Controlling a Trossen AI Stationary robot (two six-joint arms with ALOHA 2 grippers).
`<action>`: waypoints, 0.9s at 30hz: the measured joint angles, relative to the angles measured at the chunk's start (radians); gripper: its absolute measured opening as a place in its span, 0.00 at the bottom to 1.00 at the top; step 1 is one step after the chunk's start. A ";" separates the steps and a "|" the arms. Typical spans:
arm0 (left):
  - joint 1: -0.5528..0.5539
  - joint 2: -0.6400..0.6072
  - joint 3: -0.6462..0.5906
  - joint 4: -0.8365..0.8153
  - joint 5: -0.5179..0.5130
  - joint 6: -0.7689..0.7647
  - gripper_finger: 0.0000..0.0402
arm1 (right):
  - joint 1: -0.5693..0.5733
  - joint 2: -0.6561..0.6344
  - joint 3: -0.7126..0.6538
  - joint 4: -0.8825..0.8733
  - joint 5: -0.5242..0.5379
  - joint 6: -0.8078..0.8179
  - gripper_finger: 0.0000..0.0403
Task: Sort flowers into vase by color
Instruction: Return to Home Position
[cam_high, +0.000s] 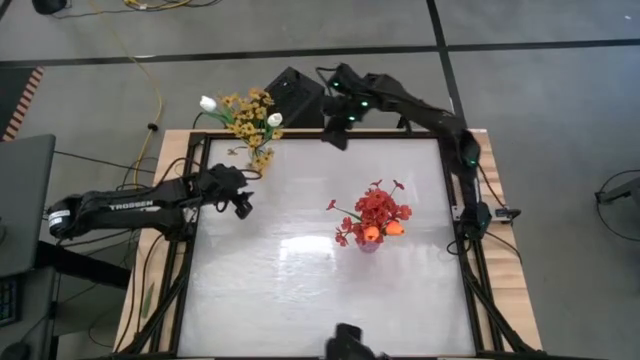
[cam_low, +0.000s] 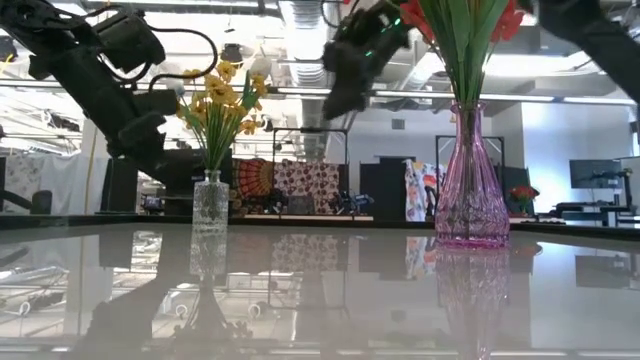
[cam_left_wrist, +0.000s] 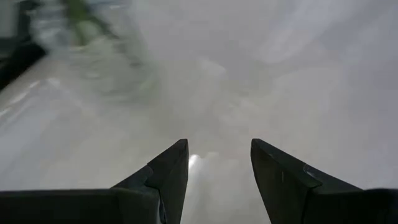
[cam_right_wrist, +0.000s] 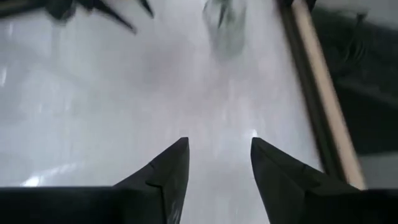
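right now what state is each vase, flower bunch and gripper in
clear vase: upright
yellow flowers: standing in the clear vase
white flowers: in the clear vase too
violet vase: upright
red flowers: in the violet vase
orange tulips: in the violet vase
left gripper: open, empty
right gripper: open, empty

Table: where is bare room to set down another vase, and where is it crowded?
Free: the table below the violet vase in the high view, and the strip between that vase and the left gripper. Crowded: the far edge, around the clear vase and the right gripper.
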 joint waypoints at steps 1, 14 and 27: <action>-0.012 0.000 0.000 0.006 0.018 -0.002 0.41 | 0.000 -0.027 -0.019 -0.035 0.004 -0.005 0.48; -0.339 -0.261 -0.012 0.185 0.006 0.095 0.41 | 0.011 -0.741 -0.981 0.561 -0.009 0.100 0.25; -0.400 -0.511 -0.358 0.567 -0.096 0.087 0.41 | -0.023 -1.150 -1.805 1.386 -0.009 0.342 0.12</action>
